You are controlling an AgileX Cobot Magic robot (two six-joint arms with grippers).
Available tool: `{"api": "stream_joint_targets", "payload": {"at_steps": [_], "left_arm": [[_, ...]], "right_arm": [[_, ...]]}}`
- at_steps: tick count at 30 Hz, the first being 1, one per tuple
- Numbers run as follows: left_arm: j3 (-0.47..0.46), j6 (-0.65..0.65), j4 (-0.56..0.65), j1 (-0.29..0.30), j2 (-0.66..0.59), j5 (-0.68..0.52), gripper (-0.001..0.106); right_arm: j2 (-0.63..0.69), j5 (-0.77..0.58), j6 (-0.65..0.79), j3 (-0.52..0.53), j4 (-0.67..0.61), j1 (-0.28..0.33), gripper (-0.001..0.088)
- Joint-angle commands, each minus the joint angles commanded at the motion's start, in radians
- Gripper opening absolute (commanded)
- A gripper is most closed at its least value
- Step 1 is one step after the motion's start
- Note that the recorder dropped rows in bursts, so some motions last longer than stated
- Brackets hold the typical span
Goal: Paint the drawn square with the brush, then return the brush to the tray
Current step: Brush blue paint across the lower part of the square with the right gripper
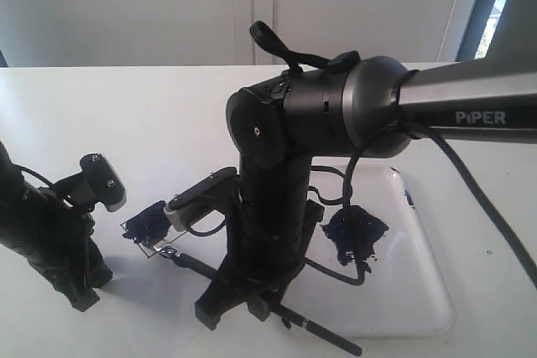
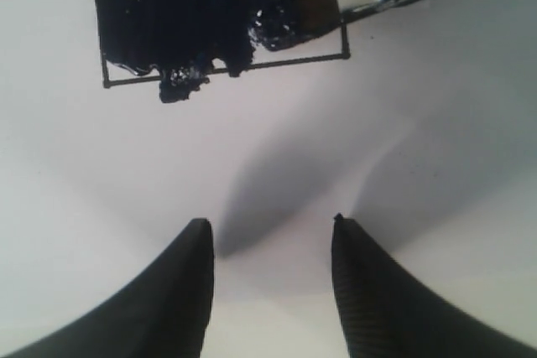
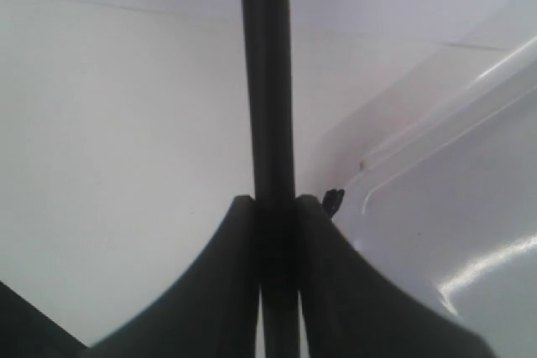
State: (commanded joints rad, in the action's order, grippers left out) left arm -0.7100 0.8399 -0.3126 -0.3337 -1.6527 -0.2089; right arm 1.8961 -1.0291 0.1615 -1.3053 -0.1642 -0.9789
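Note:
The drawn square (image 1: 149,225) lies on the table left of the tray, partly filled with blotchy dark blue. In the left wrist view the drawn square (image 2: 218,18) shows its black outline and an unpainted corner. The brush (image 1: 323,331) lies low and slanted, its head by the square and its handle tip toward the front edge. My right gripper (image 1: 242,295) is shut on the brush handle (image 3: 267,81), fingers pressed on both sides (image 3: 275,200). My left gripper (image 2: 273,224) stands open over bare table near the square, also seen in the exterior view (image 1: 81,298). The white tray (image 1: 419,291) sits right.
An irregular dark blue paint blob (image 1: 354,232) lies in the tray behind the right arm. The tray rim (image 3: 436,115) with a small dark chip (image 3: 333,200) runs close beside the right fingers. The right arm's bulky body and cables (image 1: 361,207) hide the table's middle.

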Motion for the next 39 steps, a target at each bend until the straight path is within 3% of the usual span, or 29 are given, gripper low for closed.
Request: {"api": "stream_joint_targets", "payload": {"at_steps": [14, 32, 39], "left_arm": [[0.0, 0.0, -0.001, 0.0, 0.0, 0.0, 0.049], [0.0, -0.011, -0.001, 0.0, 0.0, 0.011, 0.049], [0.0, -0.011, -0.001, 0.0, 0.0, 0.011, 0.049]], "right_arm": [[0.039, 0.012, 0.0, 0.0, -0.02, -0.002, 0.0], [0.035, -0.098, 0.015, 0.0, -0.016, -0.027, 0.0], [0.003, -0.09, -0.038, 0.0, 0.054, -0.027, 0.0]]}}
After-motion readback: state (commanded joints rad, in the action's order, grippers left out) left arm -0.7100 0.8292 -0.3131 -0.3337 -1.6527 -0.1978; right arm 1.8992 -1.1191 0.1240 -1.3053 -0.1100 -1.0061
